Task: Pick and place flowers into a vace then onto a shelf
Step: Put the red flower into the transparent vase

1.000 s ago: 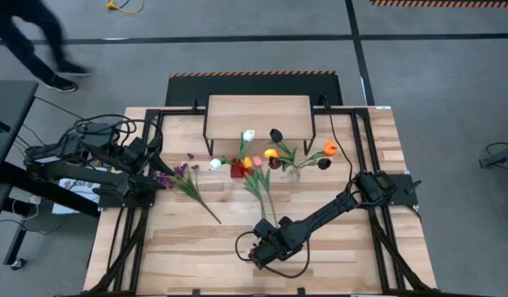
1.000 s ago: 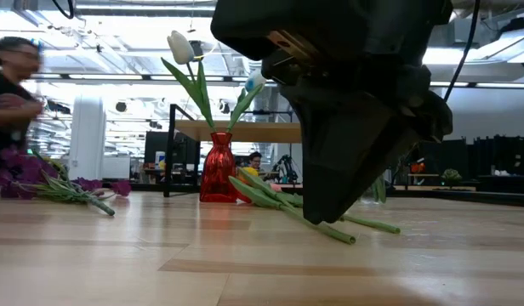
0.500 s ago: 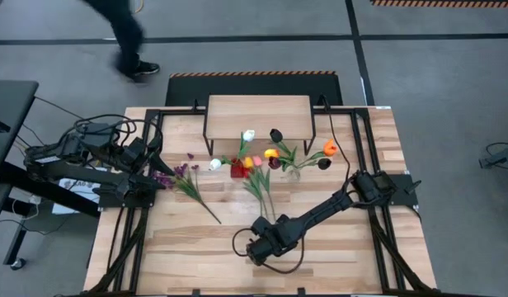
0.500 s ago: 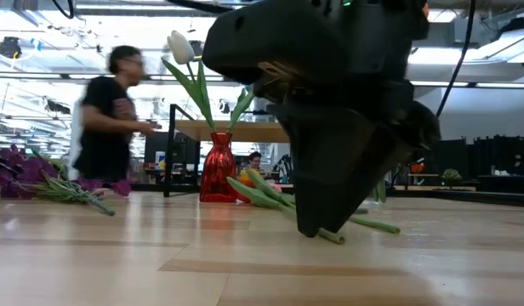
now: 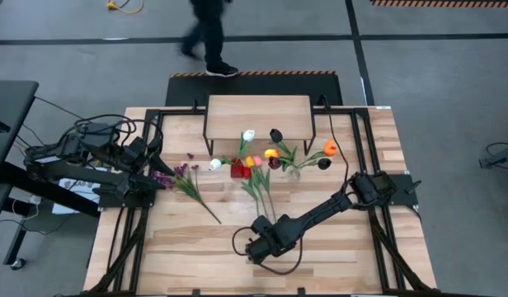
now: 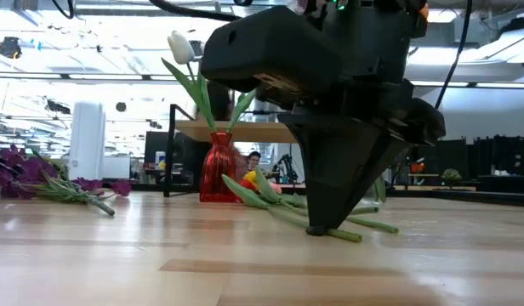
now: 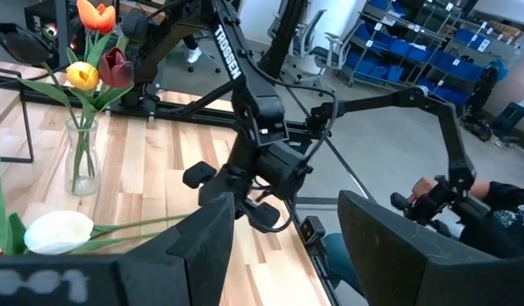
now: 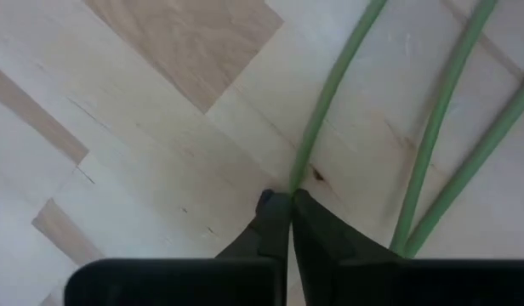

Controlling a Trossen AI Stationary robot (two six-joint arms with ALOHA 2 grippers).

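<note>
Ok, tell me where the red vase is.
High view: the red vase stands mid-table, just in front of the shelf, left of the clear glass vase.

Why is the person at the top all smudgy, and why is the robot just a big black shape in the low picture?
High view: the person walking past the table is smeared by motion, while the flowers look crisp. Low view: bright ceiling lights behind turn the right gripper into a dark silhouette, and the red vase glows. Right wrist view: the wood looks pale and evenly lit around the green stem.

Green stems (image 8: 330,93), red vase (image 6: 217,174), purple blossoms (image 5: 178,173), light-wood shelf (image 5: 258,108)
</note>
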